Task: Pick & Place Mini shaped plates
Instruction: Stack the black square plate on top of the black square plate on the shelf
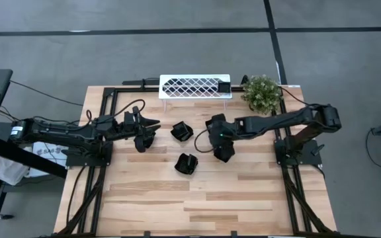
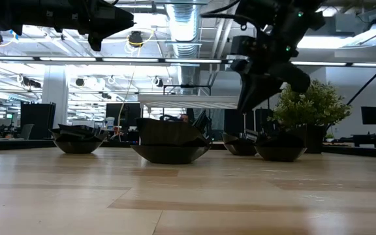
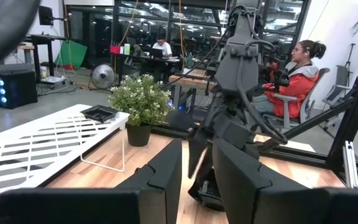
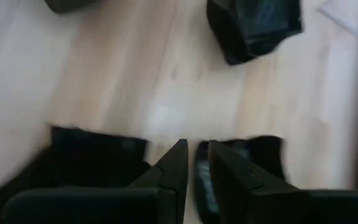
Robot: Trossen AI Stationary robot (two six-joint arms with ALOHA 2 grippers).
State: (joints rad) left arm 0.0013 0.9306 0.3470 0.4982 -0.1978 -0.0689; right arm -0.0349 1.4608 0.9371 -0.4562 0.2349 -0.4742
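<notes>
Several mini shaped plates, glossy black, sit on the wooden table: one [image 1: 182, 131] mid-table, one [image 1: 186, 163] nearer the front, one [image 1: 143, 141] beneath my left arm's hand, two [image 1: 225, 156] beneath my right hand. Another small black plate [image 1: 224, 86] lies on the white lattice rack [image 1: 194, 86]. My left gripper [image 1: 156, 125] hovers level, pointing toward the table's right; its fingers [image 3: 166, 180] stand open around nothing. My right gripper [image 2: 250, 98] slants down above the right-hand plates [image 2: 281, 149], clear of them. Its fingers [image 4: 169, 171] stand a narrow gap apart, with nothing between.
A potted green plant [image 1: 262, 92] stands at the far right corner beside the rack. Black frame rails [image 1: 290, 165] run along both table sides. The near half of the table [image 1: 197, 205] is bare wood. A person [image 3: 297, 68] sits beyond the table's right side.
</notes>
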